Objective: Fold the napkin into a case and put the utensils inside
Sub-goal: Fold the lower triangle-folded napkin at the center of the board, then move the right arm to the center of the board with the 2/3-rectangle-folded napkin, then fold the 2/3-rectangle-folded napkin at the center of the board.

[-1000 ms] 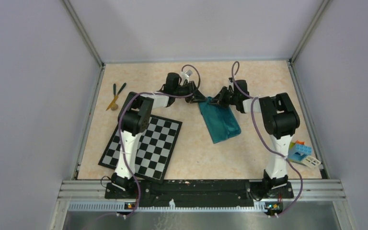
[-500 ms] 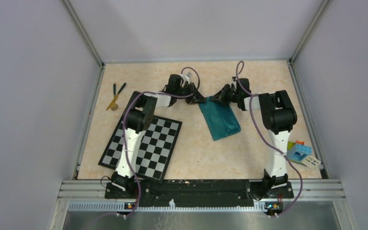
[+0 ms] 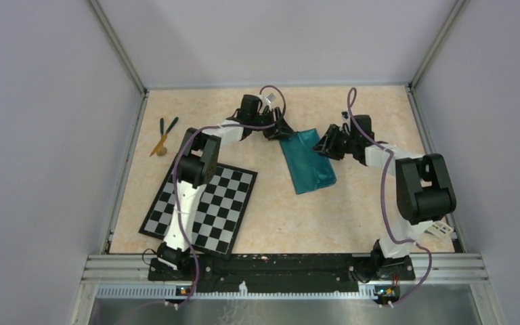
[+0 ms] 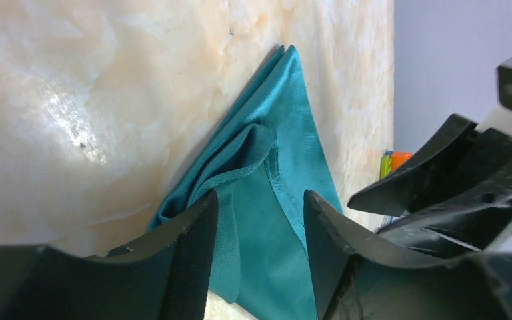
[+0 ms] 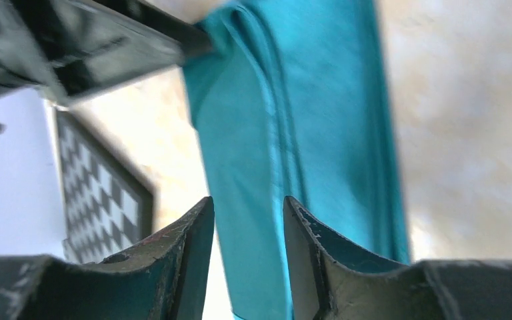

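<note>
The teal napkin point(image 3: 308, 166) lies folded lengthwise as a narrow oblong in the middle of the table. My left gripper point(image 3: 279, 133) hovers at its far left corner, jaws apart, and the cloth point(image 4: 267, 173) shows loose in the gap between the fingers point(image 4: 197, 253). My right gripper point(image 3: 323, 144) is at the far right edge, also open, with the cloth point(image 5: 293, 120) lying flat beneath it. The utensils point(image 3: 163, 135), two with dark green handles and tan heads, rest near the left wall, far from both grippers.
A checkerboard mat point(image 3: 200, 206) lies at the front left, beside the left arm. Toy blocks point(image 3: 442, 229) peek out behind the right arm at the front right. Metal rails and grey walls edge the table.
Both grippers were shut on the napkin's far edge and have opened, leaving it lying on the table. The right arm's elbow has swung out to the right.
</note>
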